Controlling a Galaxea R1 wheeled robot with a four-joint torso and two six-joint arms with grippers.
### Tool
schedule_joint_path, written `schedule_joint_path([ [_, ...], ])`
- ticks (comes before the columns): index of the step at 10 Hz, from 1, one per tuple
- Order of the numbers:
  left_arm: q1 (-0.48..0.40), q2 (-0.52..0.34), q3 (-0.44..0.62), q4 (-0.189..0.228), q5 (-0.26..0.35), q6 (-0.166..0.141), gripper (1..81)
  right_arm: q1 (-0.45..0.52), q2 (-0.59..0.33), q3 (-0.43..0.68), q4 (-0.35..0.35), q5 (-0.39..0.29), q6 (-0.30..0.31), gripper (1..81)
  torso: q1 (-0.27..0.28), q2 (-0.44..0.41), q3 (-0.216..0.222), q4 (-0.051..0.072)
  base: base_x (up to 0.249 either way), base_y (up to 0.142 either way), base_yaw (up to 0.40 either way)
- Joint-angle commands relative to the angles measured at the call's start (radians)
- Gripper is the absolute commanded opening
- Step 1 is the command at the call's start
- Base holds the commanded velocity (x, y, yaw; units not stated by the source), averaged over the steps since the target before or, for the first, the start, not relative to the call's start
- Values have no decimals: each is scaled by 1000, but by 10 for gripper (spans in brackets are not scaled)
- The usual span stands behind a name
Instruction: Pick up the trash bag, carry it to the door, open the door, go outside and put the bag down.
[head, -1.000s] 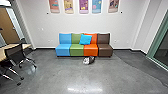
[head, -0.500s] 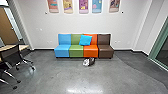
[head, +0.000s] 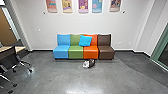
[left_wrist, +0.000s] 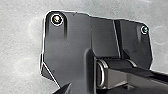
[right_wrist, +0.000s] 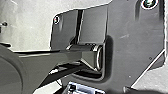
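Landmark: a four-seat row of armless, smooth-covered chairs, the sofa, is standing against the white wall, its seats running blue, green, orange and brown.
Trash bag: a small, slumped black-and-white bundle, which I am taking for the trash bag, is lying on the polished grey floor just in front of the sofa's orange seat.
Cushion: a square, bright blue cushion is leaning on the sofa's backrests, where green and orange are meeting.
Robot: it is facing the sofa across open floor, with the bag looking well beyond arm's reach.
Left gripper: I cannot tell whether it is clenching or letting go.
Right gripper: I cannot tell its state either; the bag is resting on the floor, out of any grasp.
Blue end of sofa: a black office chair is standing well off this side; a brown, door-like wooden panel is showing farther out.
Brown end of sofa: a green-framed glass panel is standing well off that side.
Done: nothing of the carrying; at most, the approach is under way.
Left: lifting the bag, carrying it, opening the door, going outside and setting it down are all remaining.
Exit: which door is serving the task, I cannot tell.
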Motion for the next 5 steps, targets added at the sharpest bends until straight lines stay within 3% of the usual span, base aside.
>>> schedule_joint_path([
  [1,-51,-6,6,11,57,9,811,28,-17,14,12,-53,-3,811,0,0,0,0,199,0,0],
  [5,-51,-9,6,11,57,9,811,28,-18,14,12,-53,-3,811,0,0,0,0,199,0,0],
])
